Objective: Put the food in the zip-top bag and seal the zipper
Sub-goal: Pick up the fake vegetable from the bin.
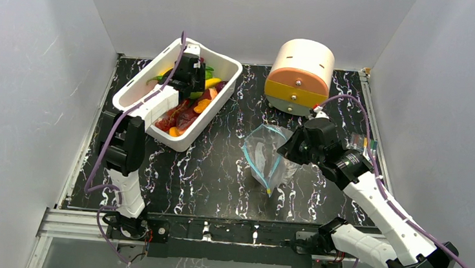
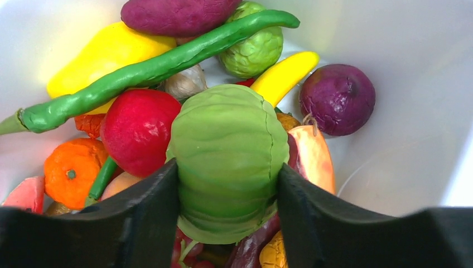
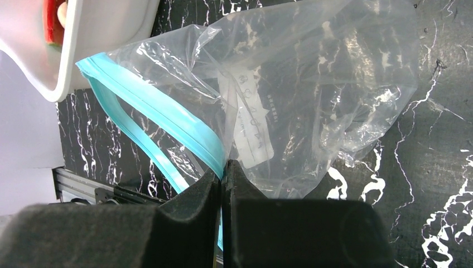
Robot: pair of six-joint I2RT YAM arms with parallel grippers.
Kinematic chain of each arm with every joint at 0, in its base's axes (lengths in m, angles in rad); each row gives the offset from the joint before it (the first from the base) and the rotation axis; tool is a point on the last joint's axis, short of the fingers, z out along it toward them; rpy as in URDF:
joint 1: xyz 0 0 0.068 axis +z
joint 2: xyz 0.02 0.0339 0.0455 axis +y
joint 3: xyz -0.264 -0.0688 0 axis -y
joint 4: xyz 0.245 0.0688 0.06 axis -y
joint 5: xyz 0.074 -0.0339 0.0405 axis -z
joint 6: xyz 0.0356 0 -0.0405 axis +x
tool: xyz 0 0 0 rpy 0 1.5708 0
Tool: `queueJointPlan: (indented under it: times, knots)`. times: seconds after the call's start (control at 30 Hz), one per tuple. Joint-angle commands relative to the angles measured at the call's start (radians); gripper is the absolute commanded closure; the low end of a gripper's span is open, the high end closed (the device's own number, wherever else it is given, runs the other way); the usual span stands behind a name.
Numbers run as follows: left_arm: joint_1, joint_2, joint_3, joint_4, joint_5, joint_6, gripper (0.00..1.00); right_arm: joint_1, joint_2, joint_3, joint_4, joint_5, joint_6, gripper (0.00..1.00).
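My left gripper is down in the white bin and closing on the green cabbage, a finger pressed on each side of it. Around it lie other toy foods: an orange, a red ball, a long green bean, a purple onion. My right gripper is shut on the zipper, the blue-teal strip at the mouth of the clear zip-top bag, which rests on the table. The bag's mouth is open and it looks empty.
A round beige and orange container stands at the back, right of the bin. The bin's corner shows close to the bag's mouth. White walls close in the left, back and right sides.
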Motion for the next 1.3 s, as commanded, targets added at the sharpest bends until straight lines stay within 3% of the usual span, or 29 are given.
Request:
queueJointPlan:
  times: [0.0,0.27,0.47,0.77,0.9,1.03,1.27]
  knots:
    - [0.004,-0.064,0.027,-0.036,0.027,0.001,0.57,0.002,-0.027,0.056,-0.002,-0.005,0.026,1.00]
    - [0.003,-0.198,-0.046,-0.107,0.077,-0.006,0.60,0.003,-0.080,0.025,-0.020,0.004,0.074,1.00]
    - [0.003,-0.244,0.009,-0.263,0.186,0.034,0.59,0.003,-0.110,0.023,-0.035,0.001,0.076,1.00]
    - [0.002,-0.405,-0.038,-0.329,0.341,-0.015,0.64,0.002,-0.116,0.037,-0.058,-0.001,0.117,1.00]
    - [0.000,-0.462,-0.012,-0.387,0.471,-0.091,0.66,0.001,-0.106,0.031,-0.025,-0.021,0.111,1.00]
    - [0.000,-0.502,-0.032,-0.346,0.579,-0.153,0.68,0.003,-0.097,0.034,0.000,0.002,0.112,1.00]
    - [-0.002,-0.490,-0.005,-0.376,0.832,-0.208,0.69,0.003,-0.039,0.050,0.033,0.035,0.120,1.00]
